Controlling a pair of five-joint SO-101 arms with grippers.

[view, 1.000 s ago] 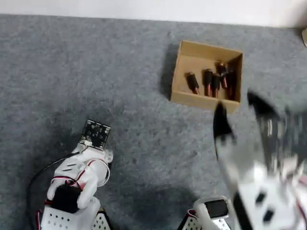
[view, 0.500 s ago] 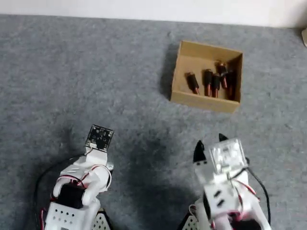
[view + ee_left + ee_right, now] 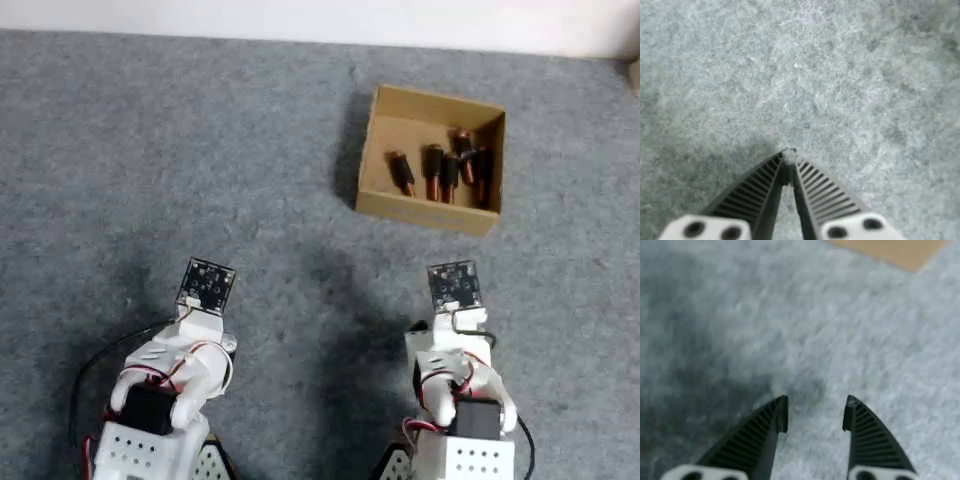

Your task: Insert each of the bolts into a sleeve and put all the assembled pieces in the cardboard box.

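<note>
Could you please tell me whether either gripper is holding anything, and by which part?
Nothing is held: the left gripper is shut with nothing in it, and the right gripper is open and empty above the grey carpet.

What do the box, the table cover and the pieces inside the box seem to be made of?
Box: brown cardboard, matte, with thin flat walls. Table cover: grey felt or short carpet, judging by its fuzzy, mottled surface. Pieces in the box: probably metal, with dark sleeves and copper-coloured ends that catch some light; plastic cannot be excluded.
</note>
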